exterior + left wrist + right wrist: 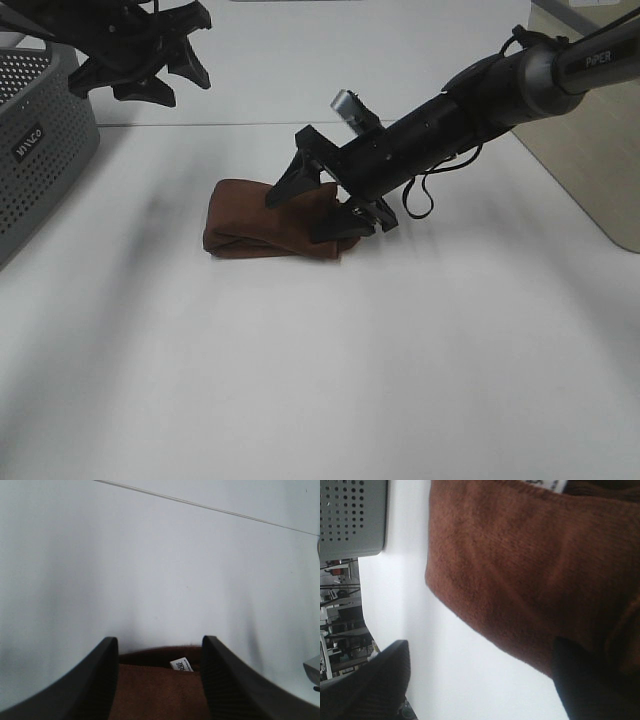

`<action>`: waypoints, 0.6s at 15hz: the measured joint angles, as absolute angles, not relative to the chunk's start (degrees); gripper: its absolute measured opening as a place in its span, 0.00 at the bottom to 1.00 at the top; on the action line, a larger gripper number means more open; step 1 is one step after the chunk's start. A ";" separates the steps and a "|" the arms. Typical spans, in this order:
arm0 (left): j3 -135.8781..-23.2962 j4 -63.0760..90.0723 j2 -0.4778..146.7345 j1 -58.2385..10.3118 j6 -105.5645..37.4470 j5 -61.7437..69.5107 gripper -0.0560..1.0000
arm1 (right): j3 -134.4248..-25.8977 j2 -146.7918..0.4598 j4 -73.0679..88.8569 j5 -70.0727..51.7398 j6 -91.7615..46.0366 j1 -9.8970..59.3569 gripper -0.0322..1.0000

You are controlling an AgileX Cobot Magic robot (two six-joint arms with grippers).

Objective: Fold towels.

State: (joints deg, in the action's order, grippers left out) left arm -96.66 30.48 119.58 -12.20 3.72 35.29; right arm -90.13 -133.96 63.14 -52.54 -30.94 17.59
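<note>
Lying on table: the towel (270,228) sits folded into a compact, thick bundle near the middle of the white table (320,380), its layers showing as rounded rolls along the near edge.
Towel material: dark reddish-brown terry cloth, plain, with a short fuzzy nap that shows clearly in the right wrist view (530,570).
Towel tag: a small white tag (181,664) with dark print lies at one edge of the cloth; a sliver of it also shows in the right wrist view (547,484).
Right gripper: the right gripper (318,205) is down at the right end of the bundle, its two black wedge-shaped fingers spread apart; one fingertip rests on the cloth, the other points over the top fold, and nothing is clamped between them.
Right arm: a black cylindrical tube with a silver collar, slanting down from the upper right, a thin black cable looping under it.
Left gripper: the left gripper (140,62) hangs high at the upper left, well apart from the towel, its ribbed, curved black fingers (95,680) spread wide and empty.
Table surface: smooth, matte white, crossed by a thin seam behind the towel.
Basket: a grey plastic basket (40,150) with rows of small round holes stands at the left edge.
</note>
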 joint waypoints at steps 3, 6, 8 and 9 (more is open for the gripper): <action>-96.66 29.68 119.58 -12.20 3.50 37.01 0.52 | -90.64 -133.44 61.82 -55.18 -30.48 13.98 0.75; -96.66 27.62 119.18 -12.20 3.09 41.37 0.52 | -90.64 -130.35 57.52 -55.92 -28.02 12.38 0.75; -96.66 23.89 117.11 -12.20 2.98 45.32 0.52 | -90.64 -126.17 51.68 -56.26 -24.81 12.43 0.75; -96.66 21.60 115.51 -12.20 2.92 47.15 0.52 | -90.76 -123.87 48.70 -56.49 -22.52 12.43 0.75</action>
